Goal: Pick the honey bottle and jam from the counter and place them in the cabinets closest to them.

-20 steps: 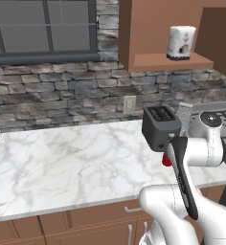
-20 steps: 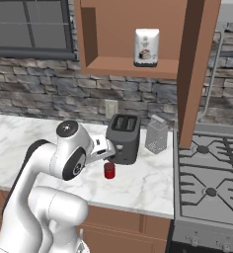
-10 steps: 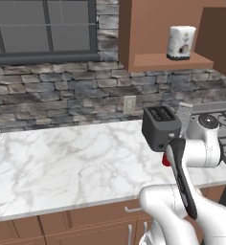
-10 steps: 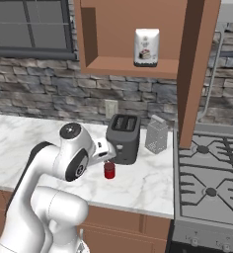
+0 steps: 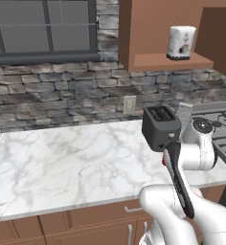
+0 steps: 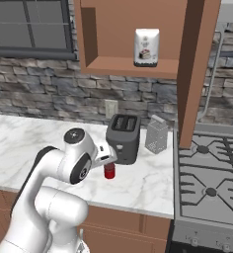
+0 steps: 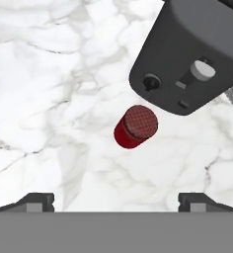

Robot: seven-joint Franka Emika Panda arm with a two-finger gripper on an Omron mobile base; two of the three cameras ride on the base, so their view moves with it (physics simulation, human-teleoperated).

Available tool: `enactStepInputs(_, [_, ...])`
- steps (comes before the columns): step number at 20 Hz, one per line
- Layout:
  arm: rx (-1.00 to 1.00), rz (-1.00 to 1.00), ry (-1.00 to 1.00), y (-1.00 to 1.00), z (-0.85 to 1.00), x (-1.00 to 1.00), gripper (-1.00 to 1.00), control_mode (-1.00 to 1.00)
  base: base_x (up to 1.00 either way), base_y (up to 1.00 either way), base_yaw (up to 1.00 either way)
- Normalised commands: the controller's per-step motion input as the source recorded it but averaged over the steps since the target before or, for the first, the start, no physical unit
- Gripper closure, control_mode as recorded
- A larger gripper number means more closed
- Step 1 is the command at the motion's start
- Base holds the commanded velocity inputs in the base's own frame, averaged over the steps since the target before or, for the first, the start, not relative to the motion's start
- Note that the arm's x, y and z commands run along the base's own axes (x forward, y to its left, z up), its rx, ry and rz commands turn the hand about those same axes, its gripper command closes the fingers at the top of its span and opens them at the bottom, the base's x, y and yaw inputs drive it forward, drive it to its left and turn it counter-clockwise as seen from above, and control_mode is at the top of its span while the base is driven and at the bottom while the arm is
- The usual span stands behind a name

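The jam (image 7: 136, 126) is a small red jar with a red lid, upright on the white marble counter (image 7: 49, 99), just in front of the dark toaster (image 7: 197, 54). My gripper (image 7: 116, 202) hangs above it, open, with its two dark fingertips far apart and nothing between them. From the right base view the jam (image 6: 109, 170) stands right under my hand, at the toaster's (image 6: 123, 138) front left corner. The wall cabinet (image 6: 123, 64) stands open directly above. The honey bottle is out of view.
A white labelled canister (image 6: 146, 47) stands on the cabinet shelf. A metal grater (image 6: 156, 134) stands right of the toaster, and a gas stove (image 6: 207, 173) lies beyond it. The counter (image 5: 62, 162) stretches bare to the left, under a window.
My arm has leaned a little further right, toward the jam. The jam and toaster have not moved, and the gripper stays open.
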Motion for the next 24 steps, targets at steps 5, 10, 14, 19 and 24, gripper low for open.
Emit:
enactStepInputs(5, [-0.01, 0.0, -0.01, 0.0, -0.25, 0.23, -1.0, -1.0, 0.0, 0.0, 0.0])
enactStepInputs(10, [0.0, 0.0, -0.01, 0.0, -0.21, 0.29, -1.0, -1.0, 0.0, 0.0, 0.0])
enactStepInputs(14, [0.0, 0.0, 0.0, -0.01, -0.17, 0.28, -1.0, -1.0, 0.0, 0.0, 0.0])
enactStepInputs(19, [0.0, 0.0, 0.0, 0.0, -0.15, 0.12, -1.0, -1.0, 0.0, 0.0, 0.0])
enactStepInputs(24, [0.0, 0.0, 0.0, 0.0, -0.09, 0.06, -1.0, -1.0, 0.0, 0.0, 0.0])
